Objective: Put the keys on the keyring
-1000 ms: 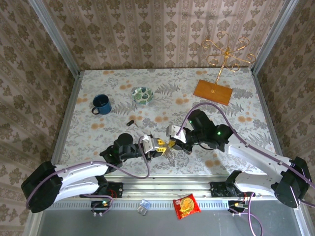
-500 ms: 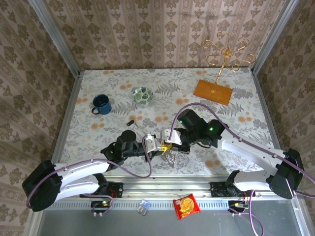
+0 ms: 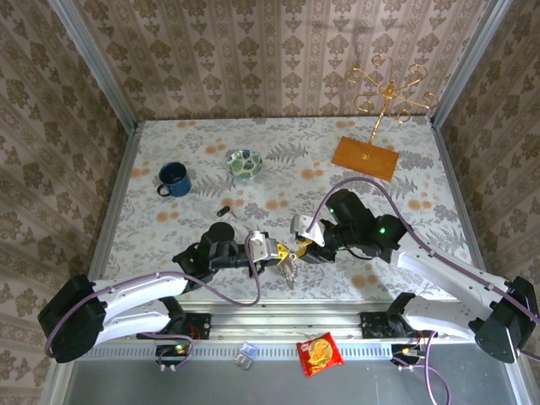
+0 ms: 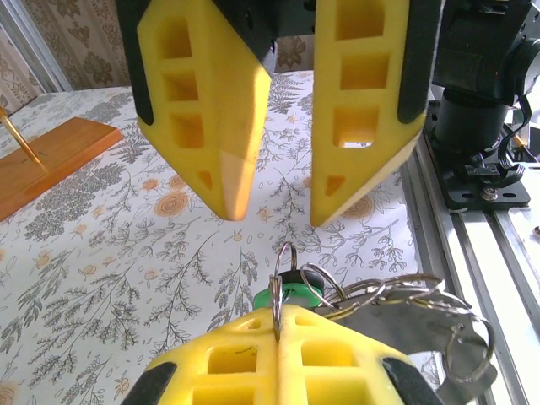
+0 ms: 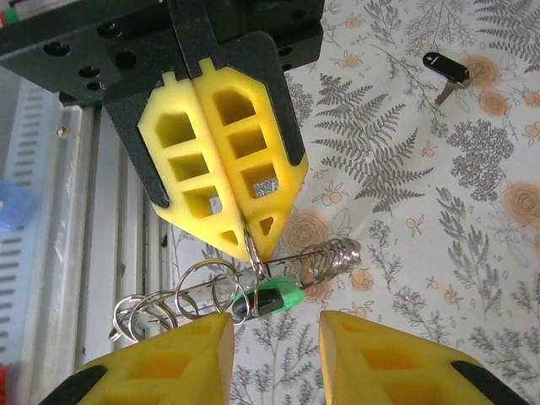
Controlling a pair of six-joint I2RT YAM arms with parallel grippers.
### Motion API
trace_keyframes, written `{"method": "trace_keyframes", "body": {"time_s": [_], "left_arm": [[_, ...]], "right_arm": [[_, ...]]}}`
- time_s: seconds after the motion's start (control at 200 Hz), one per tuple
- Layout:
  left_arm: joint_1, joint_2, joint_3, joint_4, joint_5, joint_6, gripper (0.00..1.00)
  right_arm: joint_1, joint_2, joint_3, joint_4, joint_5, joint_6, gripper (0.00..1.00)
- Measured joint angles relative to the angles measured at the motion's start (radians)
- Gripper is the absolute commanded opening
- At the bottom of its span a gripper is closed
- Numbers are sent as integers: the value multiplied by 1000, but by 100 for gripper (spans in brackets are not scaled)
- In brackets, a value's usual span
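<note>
My left gripper (image 4: 277, 316) is shut on a small split ring just above the table's near edge. From that ring hangs the green-headed key (image 5: 272, 299), lying against the keyring (image 5: 288, 262), a thin grey metal plate strung with several small rings. My right gripper (image 5: 276, 325) stands open just in front of the key, its fingers (image 4: 228, 126) to either side and apart from it. In the top view the left gripper (image 3: 283, 253) and right gripper (image 3: 305, 245) meet tip to tip, with the keyring (image 3: 289, 274) dangling below. The black key (image 5: 445, 67) lies alone on the table (image 3: 380, 211).
A blue mug (image 3: 174, 179) and a green-patterned bowl (image 3: 245, 163) stand at the back left. The gold wire stand on its wooden base (image 3: 364, 157) is at the back right. The metal rail (image 3: 278, 325) runs along the near edge, with a snack packet (image 3: 320, 353) beyond it.
My right gripper has opened and drawn back a little to the right. My left gripper has closed fully on the small ring and now carries the key and keyring alone.
</note>
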Motion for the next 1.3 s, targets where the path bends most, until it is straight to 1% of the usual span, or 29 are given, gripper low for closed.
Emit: {"method": "trace_keyframes", "body": {"time_s": [0.115,0.175,0.265,0.47,0.72,0.98,1.04,1.125,1.3], "left_arm": [[0,0,0,10,0,0,0],[0,0,-2,18,0,0,0],[0,0,-4,23,0,0,0],[0,0,-11,26,-7,0,0],[0,-1,-24,56,-11,0,0],[0,-1,-34,66,-11,0,0],[0,-1,-35,69,-10,0,0],[0,-1,-38,83,-10,0,0],[0,1,-52,130,-2,-12,0]], "right_arm": [[0,-2,-28,34,-24,48,33],[0,-1,-34,46,-32,65,31],[0,7,-34,66,-42,80,23],[-2,22,-34,75,-43,98,0],[-21,24,-34,75,-50,94,0],[-25,89,-34,66,-73,91,0],[-27,86,-34,67,-76,91,12],[-32,69,-42,77,-76,90,19],[-42,-18,-101,136,-80,87,22]]}}
